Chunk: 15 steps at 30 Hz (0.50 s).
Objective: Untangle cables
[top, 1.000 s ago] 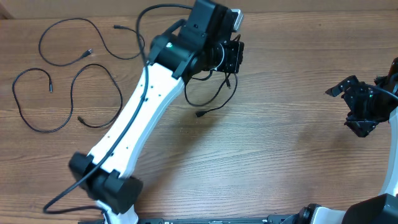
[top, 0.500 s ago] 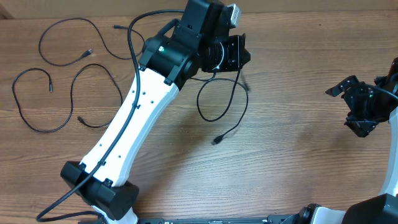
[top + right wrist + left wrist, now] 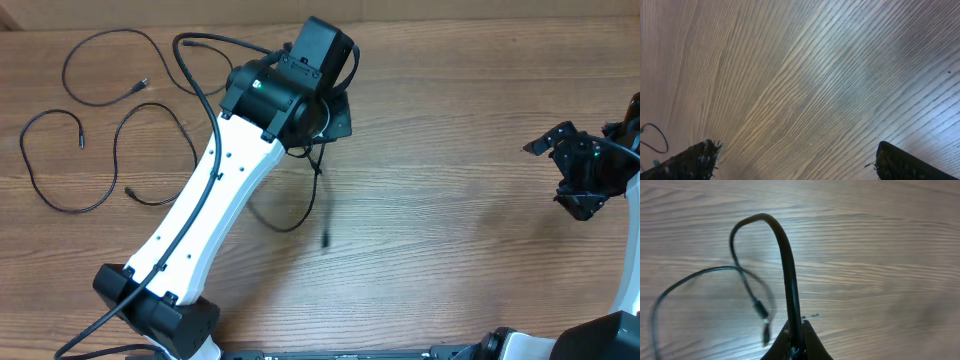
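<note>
Jaws of left gripper (image 3: 796, 347) are pinched on one cable (image 3: 788, 275) near 12 o'clock, seemingly to part it from the other two cables (image 3: 193, 150) at 10 o'clock; right gripper (image 3: 578, 172) is held spread at 3 o'clock.

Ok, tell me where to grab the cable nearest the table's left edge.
Take that cable at the bottom of its round loop, coming straight down from above and pinching across the cord. It lies flat, and seen from overhead nothing crosses that open curve.
</note>
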### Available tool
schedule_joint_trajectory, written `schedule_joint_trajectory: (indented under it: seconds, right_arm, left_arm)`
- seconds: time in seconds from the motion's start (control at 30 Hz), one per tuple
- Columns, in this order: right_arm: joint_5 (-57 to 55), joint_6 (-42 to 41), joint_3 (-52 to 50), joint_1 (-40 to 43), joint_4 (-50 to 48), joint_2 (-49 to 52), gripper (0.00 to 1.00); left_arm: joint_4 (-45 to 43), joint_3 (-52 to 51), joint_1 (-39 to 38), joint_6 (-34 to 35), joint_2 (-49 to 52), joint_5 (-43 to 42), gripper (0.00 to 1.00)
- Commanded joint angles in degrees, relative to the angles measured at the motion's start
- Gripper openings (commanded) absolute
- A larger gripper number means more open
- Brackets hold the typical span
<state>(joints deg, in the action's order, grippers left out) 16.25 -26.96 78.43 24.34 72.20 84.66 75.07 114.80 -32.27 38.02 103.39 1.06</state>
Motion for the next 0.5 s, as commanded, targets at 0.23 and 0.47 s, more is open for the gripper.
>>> schedule_joint_trajectory:
  seconds: [0.23,0.47]
  right_arm:
    - [-0.2,0.3,1.0,0.1,-0.1,-0.4,1.0]
    - [-0.2,0.3,1.0,0.1,-0.1,-0.4,1.0]
  left_arm:
    - [-1.2,-0.6,-2.1,1.2,6.2,-2.5,0.04]
    - [-1.8,-0.6,-3.0,-6.0,12.6,-8.5,0.17]
